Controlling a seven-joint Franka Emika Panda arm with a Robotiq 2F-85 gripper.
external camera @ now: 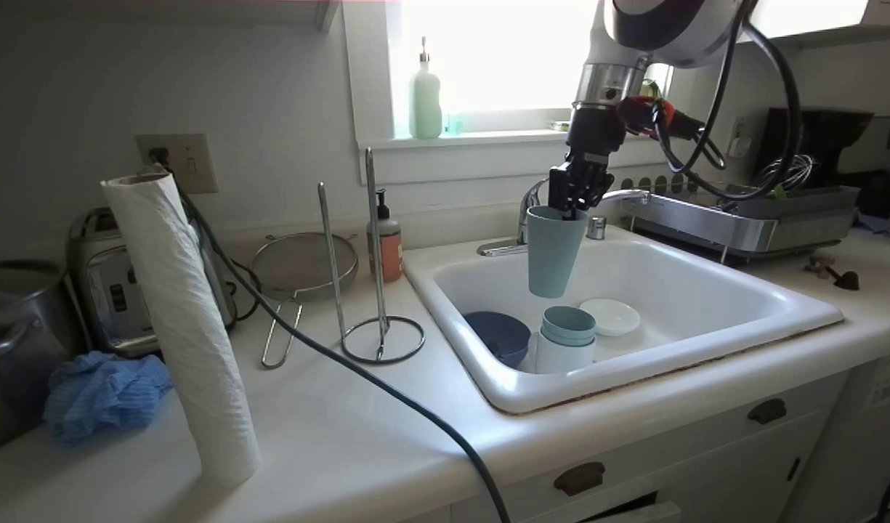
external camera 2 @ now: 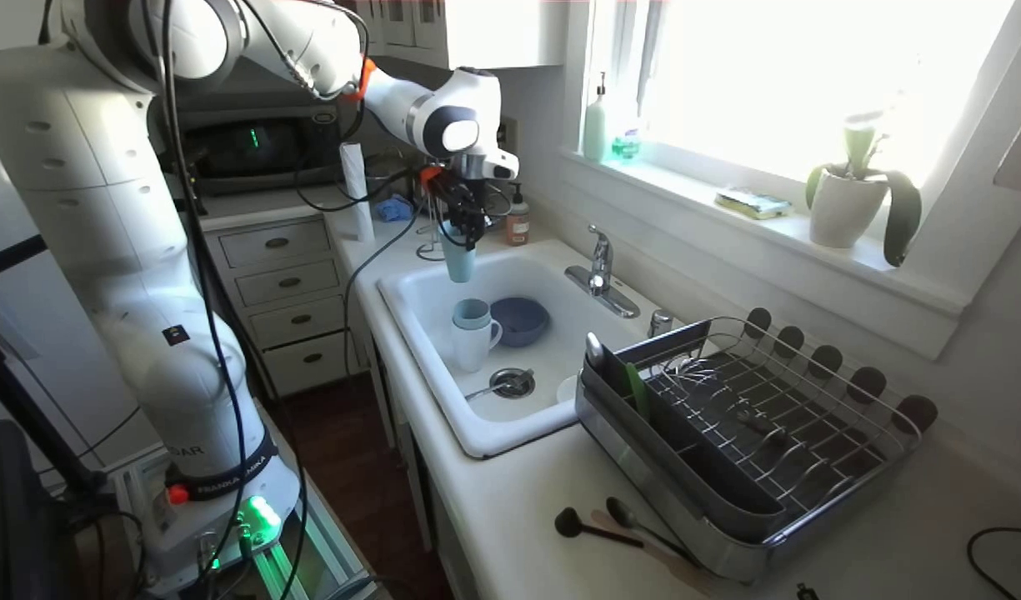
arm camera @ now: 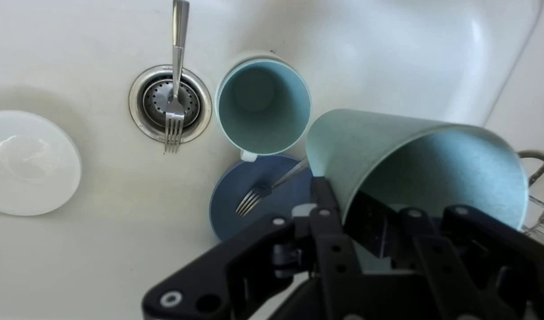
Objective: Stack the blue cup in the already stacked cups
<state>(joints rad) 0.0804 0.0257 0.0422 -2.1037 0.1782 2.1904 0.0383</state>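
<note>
A light blue cup (external camera: 552,254) hangs from my gripper (external camera: 574,206) above the sink, slightly tilted with its opening up. It also shows in an exterior view (external camera 2: 459,260) and in the wrist view (arm camera: 365,133). In the wrist view my gripper (arm camera: 343,195) is shut on the cup's wall at the rim, one finger outside and one inside. The stacked light blue cups (external camera: 569,323) sit in a white mug (external camera: 563,357) on the sink floor, below and apart from the held cup. Two rims show there. In the wrist view the stack (arm camera: 264,106) is open upward, left of the held cup.
The white sink (external camera: 742,301) holds a dark blue bowl (external camera 2: 520,323) beside the mug, with a fork (arm camera: 256,198) in it. A white dish (arm camera: 29,164) and a fork (arm camera: 177,84) over the drain lie nearby. A faucet (external camera 2: 598,267) and dish rack (external camera 2: 727,467) border the sink.
</note>
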